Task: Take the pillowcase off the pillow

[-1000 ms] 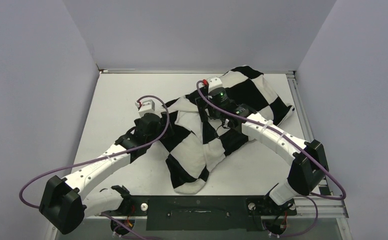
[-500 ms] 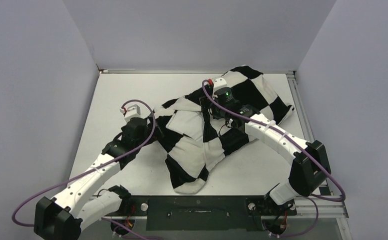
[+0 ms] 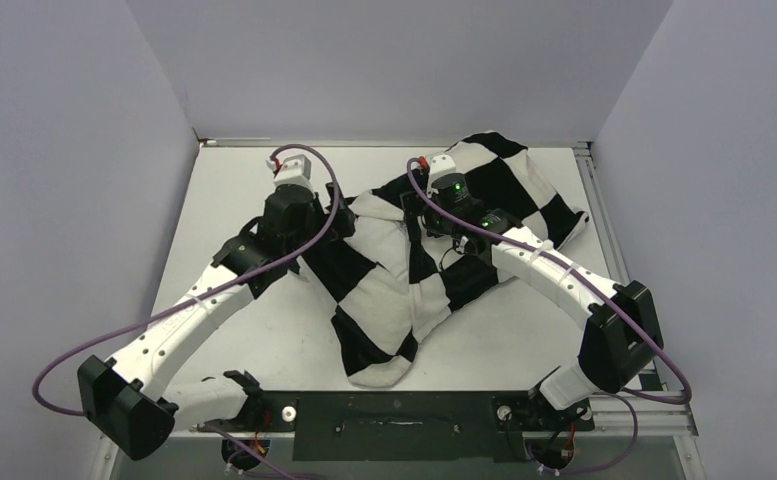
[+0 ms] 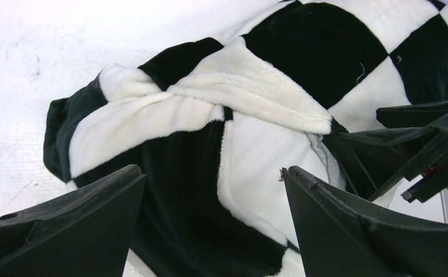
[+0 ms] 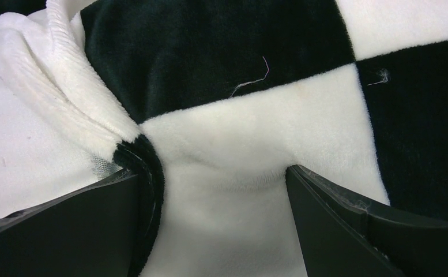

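While both sets of fingers stand spread, left gripper [image 4: 210, 173] hovers over crumpled pillowcase [image 3: 394, 290], mid to upper right of overhead frame. Right gripper [image 5: 211, 171] hovers over its middle. No pillow shows inside. Risk: limp cloth slips.

The pillowcase [image 3: 394, 290] is lying crumpled across the middle of the table [image 3: 234, 180], stretching from the far right corner down toward the near edge. The left gripper [image 4: 213, 173] is hanging over its far left end, and the right gripper [image 5: 211, 170] is hanging over its middle, further right.
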You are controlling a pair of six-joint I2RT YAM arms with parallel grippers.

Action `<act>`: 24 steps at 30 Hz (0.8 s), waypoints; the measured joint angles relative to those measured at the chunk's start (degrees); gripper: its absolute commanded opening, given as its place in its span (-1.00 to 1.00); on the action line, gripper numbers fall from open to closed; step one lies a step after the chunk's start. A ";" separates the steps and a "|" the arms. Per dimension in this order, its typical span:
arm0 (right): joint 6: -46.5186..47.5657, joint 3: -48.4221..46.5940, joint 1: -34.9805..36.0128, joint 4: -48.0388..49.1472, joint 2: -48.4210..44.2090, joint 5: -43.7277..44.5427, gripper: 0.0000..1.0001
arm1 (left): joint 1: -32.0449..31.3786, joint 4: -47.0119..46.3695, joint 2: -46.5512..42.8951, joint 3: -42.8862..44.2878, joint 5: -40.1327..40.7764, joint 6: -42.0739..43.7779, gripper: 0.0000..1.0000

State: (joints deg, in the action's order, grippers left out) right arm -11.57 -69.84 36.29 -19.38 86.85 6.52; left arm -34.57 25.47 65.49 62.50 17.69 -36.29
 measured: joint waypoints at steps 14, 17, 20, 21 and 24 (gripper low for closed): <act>0.24 0.48 -0.24 0.55 0.00 -0.28 0.79 | -3.17 -0.02 15.52 3.26 6.23 8.52 0.89; 0.28 0.79 -0.46 0.87 -0.04 -0.07 0.79 | -2.60 -0.11 15.39 2.23 9.33 9.25 0.86; 0.24 1.36 -0.83 1.29 -0.09 -0.11 0.79 | -0.09 -0.74 13.92 -1.07 9.84 9.44 0.84; 0.22 1.53 -0.96 1.44 -0.09 -0.22 0.79 | 1.22 -1.09 13.00 -2.36 9.51 9.38 0.83; 0.13 1.90 -1.46 2.05 -0.09 -0.87 0.79 | 6.34 -2.73 8.90 -7.02 6.99 8.33 0.80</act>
State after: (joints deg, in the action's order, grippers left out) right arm -11.44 -67.94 34.83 -17.32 86.76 5.65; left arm -28.23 22.74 74.39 55.48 24.69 -27.97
